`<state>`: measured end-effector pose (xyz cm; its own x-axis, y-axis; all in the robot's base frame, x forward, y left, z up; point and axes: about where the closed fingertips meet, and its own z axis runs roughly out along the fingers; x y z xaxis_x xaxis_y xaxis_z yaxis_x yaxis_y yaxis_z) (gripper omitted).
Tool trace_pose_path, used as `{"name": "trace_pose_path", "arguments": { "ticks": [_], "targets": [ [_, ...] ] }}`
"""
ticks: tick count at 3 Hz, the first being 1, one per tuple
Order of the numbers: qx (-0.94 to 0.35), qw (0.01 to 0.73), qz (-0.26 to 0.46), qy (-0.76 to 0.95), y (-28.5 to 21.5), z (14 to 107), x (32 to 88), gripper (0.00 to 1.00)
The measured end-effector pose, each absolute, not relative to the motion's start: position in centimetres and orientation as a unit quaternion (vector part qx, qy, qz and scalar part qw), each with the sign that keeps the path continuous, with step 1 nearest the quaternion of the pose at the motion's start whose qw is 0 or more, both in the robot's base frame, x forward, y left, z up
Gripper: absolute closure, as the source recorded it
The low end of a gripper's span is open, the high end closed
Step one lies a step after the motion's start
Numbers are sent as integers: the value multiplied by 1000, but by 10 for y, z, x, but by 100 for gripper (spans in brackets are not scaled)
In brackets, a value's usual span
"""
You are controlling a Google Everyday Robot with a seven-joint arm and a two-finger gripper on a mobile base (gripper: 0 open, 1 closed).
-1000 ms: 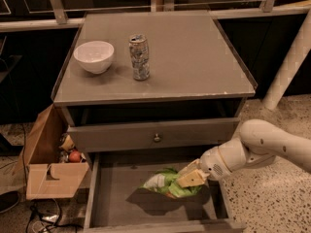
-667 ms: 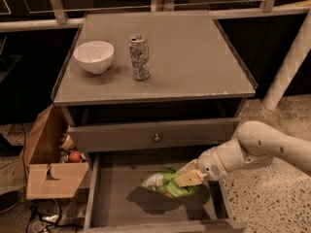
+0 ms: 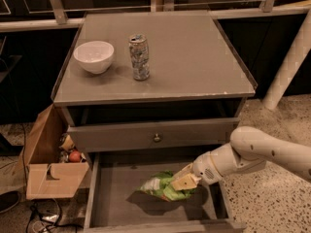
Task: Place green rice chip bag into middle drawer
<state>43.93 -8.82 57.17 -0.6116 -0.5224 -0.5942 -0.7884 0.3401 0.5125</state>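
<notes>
Foil green rice chip bag point(image 3: 158, 186) is hanging just above middle drawer point(image 3: 114, 203) floor, right of its centre | gripper point(image 3: 184, 181) is reaching in over drawer's right wall, jaws pinching bag's right end | next: lowering until bag is resting flat on the floor, then releasing, staying clear of knobbed drawer point(image 3: 156, 138) directly above.

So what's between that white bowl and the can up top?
Nothing: the camera view shows only bare cabinet top between the white bowl and the can. The gripper is lower down, holding the green rice chip bag over the middle drawer.
</notes>
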Motion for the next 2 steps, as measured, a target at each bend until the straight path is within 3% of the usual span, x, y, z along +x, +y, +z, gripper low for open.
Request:
{"name": "trace_pose_path", "arguments": {
  "ticks": [2],
  "targets": [
    [-403, 169, 381, 815, -88, 552, 448, 100]
  ]
}}
